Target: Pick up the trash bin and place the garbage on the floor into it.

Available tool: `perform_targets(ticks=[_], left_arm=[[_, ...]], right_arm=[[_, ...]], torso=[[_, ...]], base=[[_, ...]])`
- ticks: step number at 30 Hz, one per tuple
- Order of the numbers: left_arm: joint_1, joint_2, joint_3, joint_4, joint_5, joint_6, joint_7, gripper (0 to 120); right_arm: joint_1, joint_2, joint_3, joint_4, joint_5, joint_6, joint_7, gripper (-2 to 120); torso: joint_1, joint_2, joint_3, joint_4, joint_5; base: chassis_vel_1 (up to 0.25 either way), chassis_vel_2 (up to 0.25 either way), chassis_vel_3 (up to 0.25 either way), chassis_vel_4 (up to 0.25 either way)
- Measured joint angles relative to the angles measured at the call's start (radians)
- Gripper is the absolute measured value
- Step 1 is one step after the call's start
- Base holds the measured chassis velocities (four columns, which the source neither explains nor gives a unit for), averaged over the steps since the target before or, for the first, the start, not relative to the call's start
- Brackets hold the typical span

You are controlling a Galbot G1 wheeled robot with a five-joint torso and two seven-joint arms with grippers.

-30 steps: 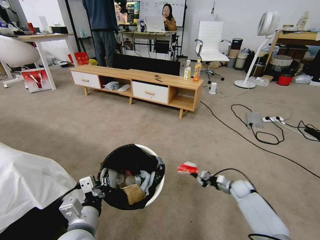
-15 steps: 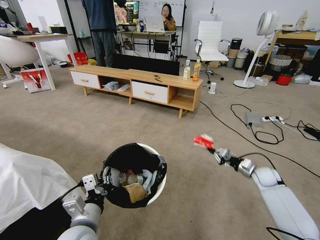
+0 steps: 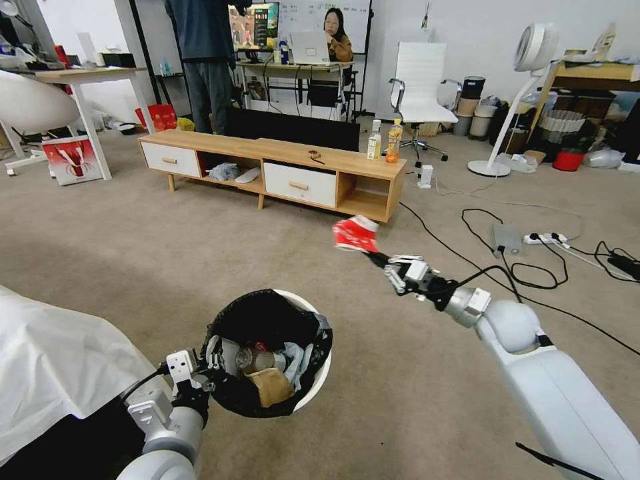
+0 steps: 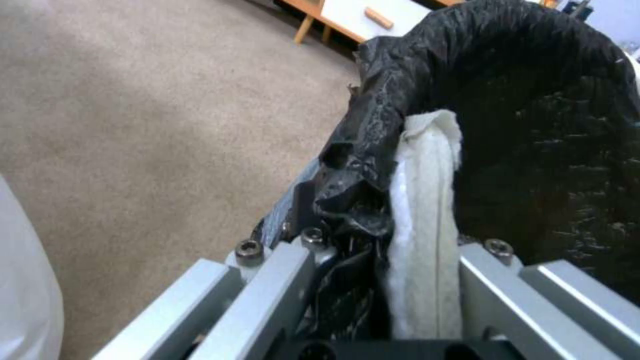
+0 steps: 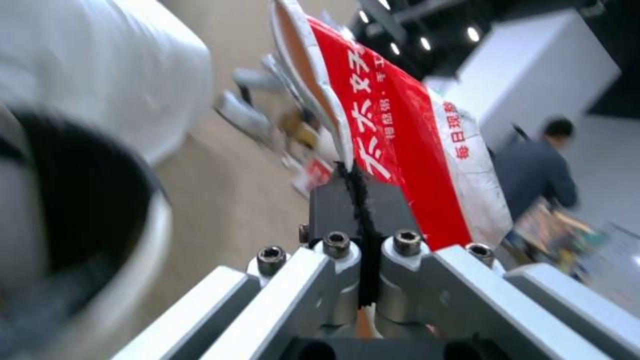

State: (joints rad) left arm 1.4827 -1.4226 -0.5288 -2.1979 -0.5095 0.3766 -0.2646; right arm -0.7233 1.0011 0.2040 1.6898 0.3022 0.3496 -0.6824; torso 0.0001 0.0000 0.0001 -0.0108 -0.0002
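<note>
The trash bin (image 3: 319, 385), white with a black bag over its rim, hangs low in front of me. My left gripper (image 3: 203, 375) is shut on its left rim, and the left wrist view shows the rim (image 4: 427, 200) clamped between the fingers of the left gripper (image 4: 387, 240). A brown paper bag (image 3: 270, 385), a clear bottle (image 3: 252, 360) and tissues (image 3: 293, 357) lie inside. My right gripper (image 3: 381, 257) is shut on a red-and-white snack wrapper (image 3: 355, 235), held in the air beyond the bin and to its right. The right wrist view shows the wrapper (image 5: 400, 125) pinched in the right gripper (image 5: 363, 200), with the bin (image 5: 93, 210) beside it.
A low wooden TV stand (image 3: 280, 160) crosses the carpet ahead, with upright orange and white bottles (image 3: 393, 141) on its right end. Black cables (image 3: 520, 270) and a power strip (image 3: 547, 238) lie at right. A white-draped object (image 3: 60, 360) is close on my left.
My right arm has lifted and reached forward, carrying the wrapper up from beside the bin's rim to well above and beyond it. The left gripper and bin have barely moved.
</note>
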Motion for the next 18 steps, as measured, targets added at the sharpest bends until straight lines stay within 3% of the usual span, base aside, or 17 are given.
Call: perform_targets(ticks=[9, 18], left_arm=[[-0.002, 0.0, 0.005, 0.006, 0.003, 0.0, 0.0, 6], [-0.004, -0.005, 0.012, 0.013, 0.009, 0.001, 0.0, 6]], right_arm=[[-0.061, -0.025, -0.085, 0.15, 0.067, -0.052, 0.001, 0], [-0.099, -0.023, -0.189, 0.161, 0.042, -0.056, -0.003, 0]], torso=[[0.0, 0.0, 0.0, -0.0002, 0.0003], [0.0, 0.0, 0.0, -0.0002, 0.0]], base=[[0.0, 0.0, 0.0, 0.0], [0.0, 0.0, 0.0, 0.0]])
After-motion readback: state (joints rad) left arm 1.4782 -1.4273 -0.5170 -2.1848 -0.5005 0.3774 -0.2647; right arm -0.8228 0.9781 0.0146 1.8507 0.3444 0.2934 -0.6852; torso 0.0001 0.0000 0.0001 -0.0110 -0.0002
